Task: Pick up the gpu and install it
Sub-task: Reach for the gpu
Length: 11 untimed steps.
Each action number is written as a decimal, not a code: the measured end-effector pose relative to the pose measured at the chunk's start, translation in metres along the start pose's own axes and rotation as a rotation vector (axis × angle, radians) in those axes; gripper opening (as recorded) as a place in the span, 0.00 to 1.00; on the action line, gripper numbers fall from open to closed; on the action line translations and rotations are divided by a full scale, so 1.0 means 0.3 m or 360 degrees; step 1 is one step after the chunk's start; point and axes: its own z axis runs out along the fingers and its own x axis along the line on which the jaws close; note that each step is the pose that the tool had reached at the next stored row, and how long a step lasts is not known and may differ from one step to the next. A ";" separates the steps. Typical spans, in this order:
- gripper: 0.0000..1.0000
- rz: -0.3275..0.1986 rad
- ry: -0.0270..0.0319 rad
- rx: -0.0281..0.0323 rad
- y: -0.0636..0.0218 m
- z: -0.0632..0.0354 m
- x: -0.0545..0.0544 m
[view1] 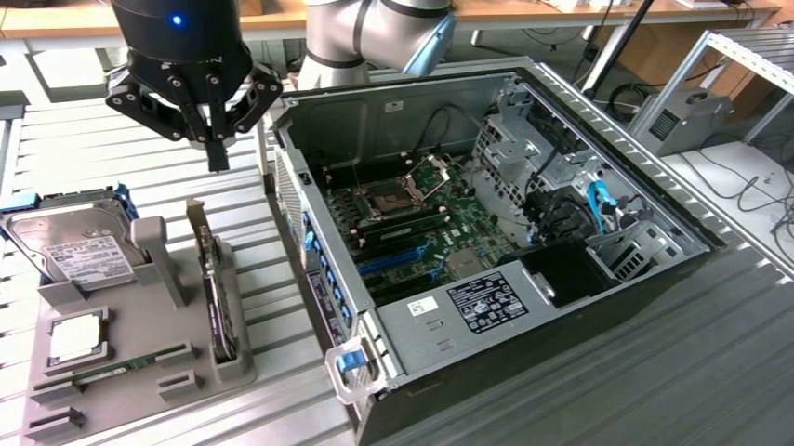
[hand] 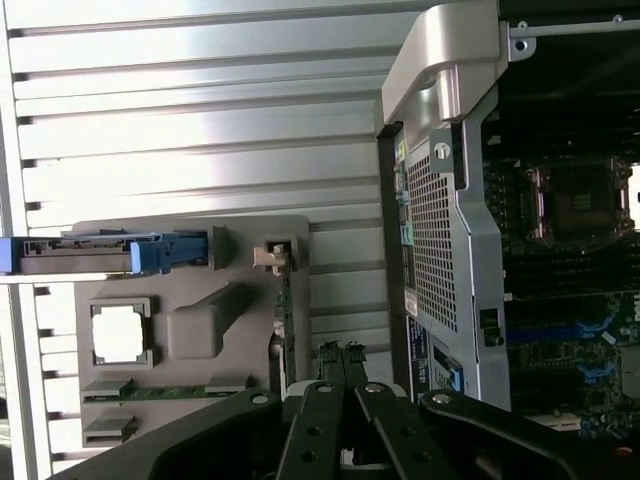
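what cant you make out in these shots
- gpu: it stands on edge in the grey tray, so its faces barely show in the exterior view. In the wrist view the claw covers one end of it.
- Motherboard slots: partly behind the case wall in the exterior view.
- Power supply label: the print is too small to read.
- Arm: cut off by the exterior view's top edge.
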 end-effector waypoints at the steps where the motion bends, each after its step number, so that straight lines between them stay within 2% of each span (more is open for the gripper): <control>1: 0.11 0.0000 0.00002 0.00001 -0.001 0.000 0.003; 11: 0.11 0.0000 0.00001 0.00001 -0.007 0.001 0.020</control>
